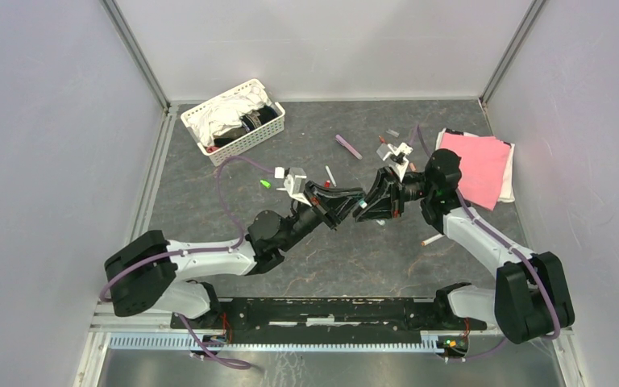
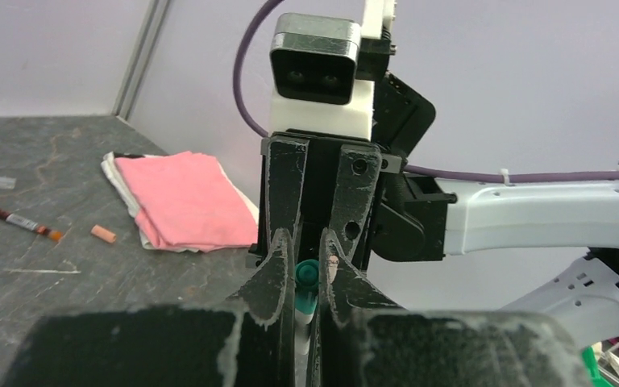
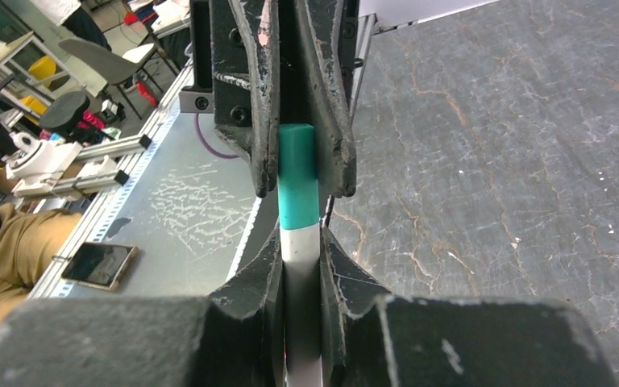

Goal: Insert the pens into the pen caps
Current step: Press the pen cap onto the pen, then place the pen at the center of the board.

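Dark grey desk (image 1: 355,266), pale walls around it. Above its middle a white pen (image 3: 300,262) is held off the surface. Its long axis stands roughly upright, with the capped end up. The teal cap (image 3: 297,173) sits on that end, in line with the barrel and touching it. The right claw (image 3: 300,242) is clamped narrow on the barrel. The left claw (image 3: 298,181) pinches the cap from the opposite side.

From above, the two claws hide pen and cap. The right wrist view shows both plainly; the left wrist view shows only a sliver of teal.

A pink cloth (image 1: 475,165) lies at 3, a basket (image 1: 234,121) at 11, and a loose purple pen (image 1: 348,146) at 12.
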